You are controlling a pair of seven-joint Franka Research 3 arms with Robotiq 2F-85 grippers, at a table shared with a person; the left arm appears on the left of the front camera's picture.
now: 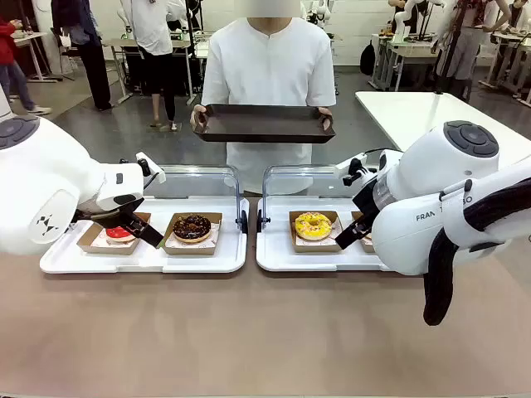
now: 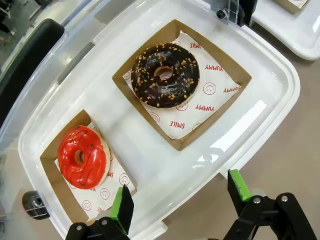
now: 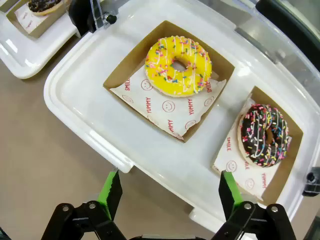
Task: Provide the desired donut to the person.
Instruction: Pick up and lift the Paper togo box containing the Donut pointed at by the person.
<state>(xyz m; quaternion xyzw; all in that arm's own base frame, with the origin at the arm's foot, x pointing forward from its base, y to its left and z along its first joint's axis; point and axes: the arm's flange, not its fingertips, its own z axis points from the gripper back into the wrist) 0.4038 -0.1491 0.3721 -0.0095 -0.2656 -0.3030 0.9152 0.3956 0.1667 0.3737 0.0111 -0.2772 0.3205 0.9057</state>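
Left gripper [image 2: 180,192]: jaws released, straddling the near rim of the left white tray [image 2: 270,85], close to the red donut [image 2: 81,156]. Right gripper [image 3: 170,186]: jaws released, at the near edge of the right white tray [image 3: 80,95], yellow donut [image 3: 178,65] ahead. Person [image 1: 270,75] holds a dark tray [image 1: 264,123] beyond the desk [image 1: 249,332].

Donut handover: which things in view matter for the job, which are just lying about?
Job: person holding dark tray; red donut; chocolate donut; yellow donut; sprinkled donut; left gripper and right gripper, both open.
Lying about: clear lids; white side table.
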